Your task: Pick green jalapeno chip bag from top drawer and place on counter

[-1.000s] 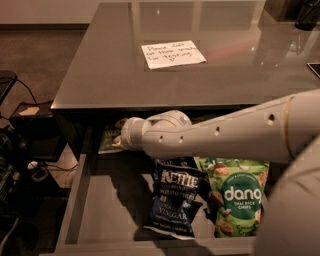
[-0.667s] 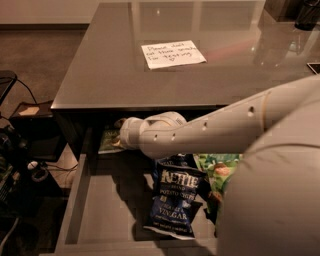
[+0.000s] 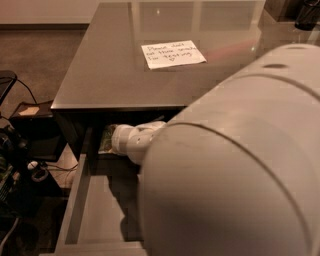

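The top drawer (image 3: 97, 212) stands pulled out below the counter (image 3: 110, 70), its grey bottom bare on the left. At its back left corner, under the counter edge, a slice of the green jalapeno chip bag (image 3: 105, 139) shows. My gripper (image 3: 120, 141) is at the bag, its white wrist right next to it and covering most of it. My arm's large white segment (image 3: 235, 170) fills the right and lower part of the view and hides the right half of the drawer.
A white handwritten note (image 3: 172, 53) lies on the counter. Cables and dark equipment (image 3: 15, 165) sit on the floor to the left of the drawer. A dark object (image 3: 307, 14) stands at the far right of the counter.
My arm's thick segment has swung in front of the camera and now hides the blue Kettle bag and the bright green pouch. The gripper stays at the drawer's back left by the green bag.
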`<state>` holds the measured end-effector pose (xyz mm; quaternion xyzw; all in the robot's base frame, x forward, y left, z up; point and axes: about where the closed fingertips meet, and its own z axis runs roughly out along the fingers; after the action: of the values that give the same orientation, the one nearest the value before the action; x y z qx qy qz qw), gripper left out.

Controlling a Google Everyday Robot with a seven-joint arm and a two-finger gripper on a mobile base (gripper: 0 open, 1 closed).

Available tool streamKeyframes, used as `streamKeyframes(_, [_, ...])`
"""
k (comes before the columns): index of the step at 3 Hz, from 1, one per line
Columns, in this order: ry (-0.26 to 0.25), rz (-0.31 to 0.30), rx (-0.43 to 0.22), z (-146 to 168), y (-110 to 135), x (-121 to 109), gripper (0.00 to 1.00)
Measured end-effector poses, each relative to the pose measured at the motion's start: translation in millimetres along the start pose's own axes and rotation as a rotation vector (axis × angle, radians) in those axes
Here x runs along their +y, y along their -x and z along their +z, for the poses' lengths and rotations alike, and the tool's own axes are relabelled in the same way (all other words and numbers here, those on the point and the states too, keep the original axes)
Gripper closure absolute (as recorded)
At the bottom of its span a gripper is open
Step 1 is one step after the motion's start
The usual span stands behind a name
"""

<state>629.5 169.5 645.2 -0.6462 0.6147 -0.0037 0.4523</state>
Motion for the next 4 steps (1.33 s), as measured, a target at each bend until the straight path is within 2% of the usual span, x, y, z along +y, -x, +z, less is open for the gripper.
streamKeyframes(2, [-0.022,-0.069,0.059,20,-1,16,0.41])
streamKeyframes(3, [-0.044,-0.088,0.096,26,-7,14,0.37])
streamKeyframes(4, [-0.075,-0.095,0.134,27,-17,4,0.29])
